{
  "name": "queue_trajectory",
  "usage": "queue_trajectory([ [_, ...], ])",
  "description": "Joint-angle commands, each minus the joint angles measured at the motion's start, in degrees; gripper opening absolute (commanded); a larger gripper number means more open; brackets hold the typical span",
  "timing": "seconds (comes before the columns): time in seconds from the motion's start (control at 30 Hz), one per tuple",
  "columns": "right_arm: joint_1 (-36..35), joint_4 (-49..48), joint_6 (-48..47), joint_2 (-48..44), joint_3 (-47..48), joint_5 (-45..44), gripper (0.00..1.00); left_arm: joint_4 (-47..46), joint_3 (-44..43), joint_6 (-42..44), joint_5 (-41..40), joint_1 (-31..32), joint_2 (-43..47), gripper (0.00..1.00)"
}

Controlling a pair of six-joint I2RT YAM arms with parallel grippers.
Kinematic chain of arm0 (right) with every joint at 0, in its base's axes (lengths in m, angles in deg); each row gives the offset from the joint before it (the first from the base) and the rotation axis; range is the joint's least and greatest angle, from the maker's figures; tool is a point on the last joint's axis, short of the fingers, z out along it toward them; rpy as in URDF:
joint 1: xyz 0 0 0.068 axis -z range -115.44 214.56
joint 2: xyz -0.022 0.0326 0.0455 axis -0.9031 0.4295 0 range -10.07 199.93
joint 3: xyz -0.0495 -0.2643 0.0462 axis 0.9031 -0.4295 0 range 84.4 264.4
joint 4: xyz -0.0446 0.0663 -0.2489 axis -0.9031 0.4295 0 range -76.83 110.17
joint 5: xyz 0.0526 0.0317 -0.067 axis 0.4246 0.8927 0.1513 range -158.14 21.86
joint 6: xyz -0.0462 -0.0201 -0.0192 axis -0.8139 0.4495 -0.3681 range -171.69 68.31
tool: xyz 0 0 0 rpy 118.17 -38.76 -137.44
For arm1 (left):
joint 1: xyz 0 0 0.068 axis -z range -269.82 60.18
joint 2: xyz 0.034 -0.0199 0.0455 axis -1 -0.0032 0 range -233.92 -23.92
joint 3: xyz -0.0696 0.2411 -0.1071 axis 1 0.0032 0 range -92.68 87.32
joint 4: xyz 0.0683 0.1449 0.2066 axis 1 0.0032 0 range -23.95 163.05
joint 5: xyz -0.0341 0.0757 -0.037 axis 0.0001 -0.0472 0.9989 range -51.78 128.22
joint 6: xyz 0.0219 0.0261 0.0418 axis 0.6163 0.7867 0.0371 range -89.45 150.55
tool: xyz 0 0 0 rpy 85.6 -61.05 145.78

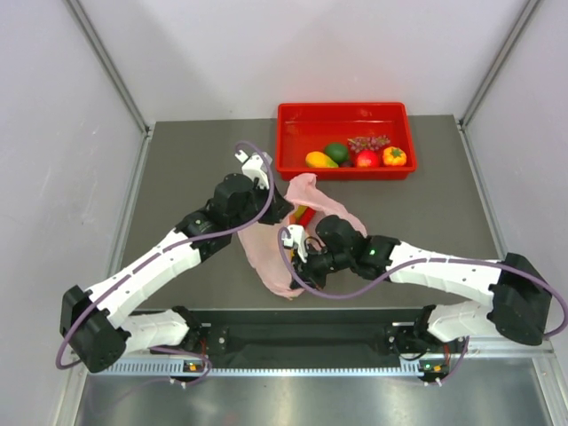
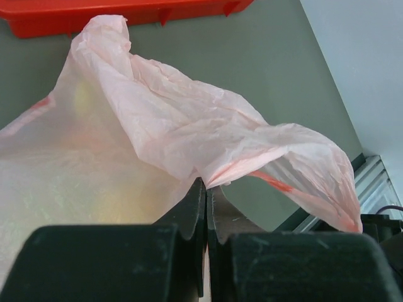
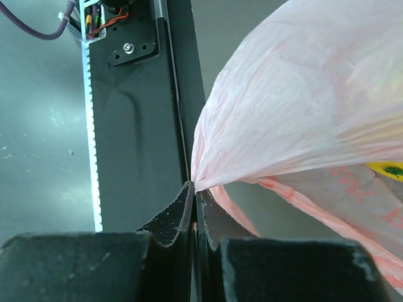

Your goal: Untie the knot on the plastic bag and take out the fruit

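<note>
The pale-pink plastic bag (image 1: 275,253) lies crumpled on the table between my two arms. My left gripper (image 1: 282,206) is shut on a fold of the bag (image 2: 189,126), its jaws pinched on the film. My right gripper (image 1: 306,253) is shut on another edge of the bag (image 3: 296,113). A yellow fruit (image 3: 385,170) shows through the film in the right wrist view, and a yellow-red piece (image 1: 302,214) peeks out at the bag's mouth. The knot is not visible.
A red tray (image 1: 293,115) at the back holds several fruits: a yellow one (image 1: 319,160), a dark green one (image 1: 336,152), a red one (image 1: 366,159), an orange one (image 1: 394,156) and purple grapes (image 1: 367,141). Grey walls flank the table.
</note>
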Motion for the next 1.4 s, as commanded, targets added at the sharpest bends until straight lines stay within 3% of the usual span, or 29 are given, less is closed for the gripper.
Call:
queue_trajectory([
  [0.0, -3.4, 0.5, 5.0, -2.7, -1.3, 1.0, 0.00, -8.6, -2.5, -1.1, -1.9, -1.3, 0.1, 0.00],
  [0.23, -13.0, -4.0, 10.8, -0.9, 6.6, -2.9, 0.06, -11.2, -1.7, -2.3, -1.1, -1.7, -1.6, 0.00],
  [0.3, -14.9, -4.3, 11.0, 2.4, 9.5, -3.4, 0.05, -12.7, -1.1, -2.5, -1.0, -1.8, -1.9, 0.00],
  [0.4, -17.7, -4.0, 11.7, 8.7, 15.2, -4.1, 0.11, -13.9, -0.6, -2.9, -0.1, -2.2, -2.5, 0.00],
  [0.57, -20.8, -2.4, 12.9, 18.1, 23.5, -4.8, 0.38, -14.7, 0.1, -3.3, 0.8, -3.0, -2.5, 0.00],
  [0.7, -22.5, -1.7, 12.3, 18.4, 24.7, -5.5, 0.57, -15.6, 1.2, -3.7, 2.0, -3.6, -1.6, 0.00],
  [0.93, -23.3, -3.6, 11.7, 9.1, 18.2, -4.3, 0.72, -16.7, 2.8, -4.6, 3.0, -4.4, -1.0, 0.00],
  [1.03, -23.5, -4.6, 12.2, 1.1, 14.0, -4.8, 0.76, -16.7, 3.2, -4.7, 3.1, -4.6, -0.7, 0.00],
  [1.2, -23.4, -3.4, 13.1, -9.7, 8.2, -13.6, 0.87, -16.7, 3.9, -4.7, 3.7, -5.0, 0.3, 0.00],
  [1.3, -23.4, -0.4, 12.4, -15.3, 7.7, -21.2, 0.98, -16.7, 4.7, -5.0, 4.6, -5.1, 0.5, 0.00],
  [1.37, -23.3, 1.1, 11.2, -18.5, 8.0, -25.3, 1.00, -16.9, 5.2, -5.2, 5.2, -5.1, 0.5, 0.00],
])
